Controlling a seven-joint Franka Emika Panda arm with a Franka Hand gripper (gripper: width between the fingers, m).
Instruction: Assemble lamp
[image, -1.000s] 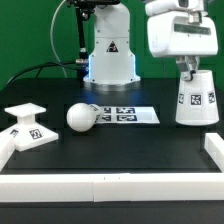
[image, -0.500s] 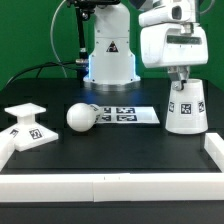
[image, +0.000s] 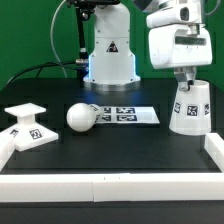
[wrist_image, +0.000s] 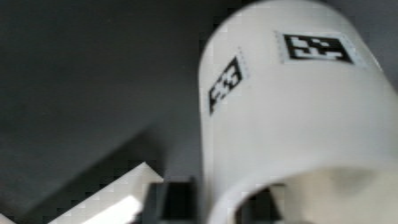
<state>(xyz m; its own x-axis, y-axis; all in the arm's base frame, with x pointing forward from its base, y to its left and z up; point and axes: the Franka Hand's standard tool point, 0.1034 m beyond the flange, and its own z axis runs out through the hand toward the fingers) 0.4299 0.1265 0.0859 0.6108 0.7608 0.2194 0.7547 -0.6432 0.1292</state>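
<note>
The white front rail is closest. Behind it, on the exterior view's left, the base sits flat on the black table, and the bulb lies by the left end of the marker board. Over on the right, the shade is wide end down and leaning a little. The gripper is clamped on its narrow top. In the wrist view, 2 dark fingers pinch its wall. Can't tell if it touches the table.
</note>
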